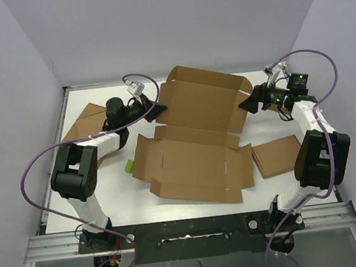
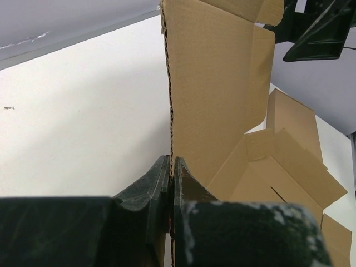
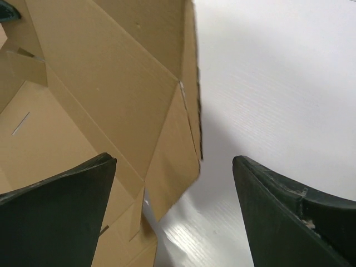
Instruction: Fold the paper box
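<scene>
A white table point(image 1: 128, 209) with pale walls behind and to each side carries everything. At its middle lies the paper box point(image 1: 194, 163), a large brown die-cut cardboard mailer with flaps and slots: its near panel lies flat on the table, while its far panel is tilted up off the surface between the two arms. The black left gripper point(image 1: 158, 110) is at that raised panel's left edge; the left wrist view shows its fingers point(image 2: 161, 181) pinched tight on the corrugated edge. The black right gripper point(image 1: 248, 104) is at the panel's right end, its fingers point(image 3: 61, 206) spread wide, with the cardboard's edge in the gap and touching neither. A smaller flat brown cardboard rectangle point(image 1: 277, 156) lies just beside the paper box on the near right, and another flat brown cardboard piece point(image 1: 87, 120) lies at the far left, partly behind the left arm. A small green block point(image 1: 129, 166) sits against the paper box's left edge.
</scene>
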`<state>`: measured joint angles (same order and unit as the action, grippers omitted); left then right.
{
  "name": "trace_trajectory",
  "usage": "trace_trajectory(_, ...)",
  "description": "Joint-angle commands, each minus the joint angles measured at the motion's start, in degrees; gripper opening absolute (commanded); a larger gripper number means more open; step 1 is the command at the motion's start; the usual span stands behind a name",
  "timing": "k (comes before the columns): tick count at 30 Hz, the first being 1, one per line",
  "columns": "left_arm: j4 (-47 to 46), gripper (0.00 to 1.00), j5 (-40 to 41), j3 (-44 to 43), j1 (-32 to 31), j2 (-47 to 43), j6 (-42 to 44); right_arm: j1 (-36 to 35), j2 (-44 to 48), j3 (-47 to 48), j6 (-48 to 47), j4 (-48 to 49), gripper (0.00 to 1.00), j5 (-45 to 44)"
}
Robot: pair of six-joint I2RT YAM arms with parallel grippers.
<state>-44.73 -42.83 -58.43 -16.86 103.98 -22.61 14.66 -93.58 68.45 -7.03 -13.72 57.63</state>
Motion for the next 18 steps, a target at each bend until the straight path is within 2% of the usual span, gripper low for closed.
trace_trajectory(1, -7.0, 0.0, -2.2, -0.2, -0.5, -4.6, 0.9, -1.8, -0.4, 3.6, -0.8, 2.9, 0.88, 1.9)
trace_trajectory(9, -7.2, 0.0, -2.9, -0.5, -0.6, -5.0, 1.3, -1.7, -1.6, 4.0, 0.1, 5.0, 0.76, 4.8)
trace_trajectory(11, -7.1, 0.0, -3.0, -0.7, -0.6, -5.0, 1.3, -1.7, -1.3, 3.7, 0.3, 5.7, 0.66, 5.8)
trace_trajectory(14, -7.4, 0.0, -3.0, -0.8, -0.8, -4.8, 1.0, -1.7, -0.9, 2.9, 1.6, 7.2, 0.46, 6.8)
trace_trajectory(18, -7.4, 0.0, -3.1, -0.8, -1.0, -4.9, 0.9, -1.4, -0.7, 2.3, 2.2, 7.9, 0.3, 7.6)
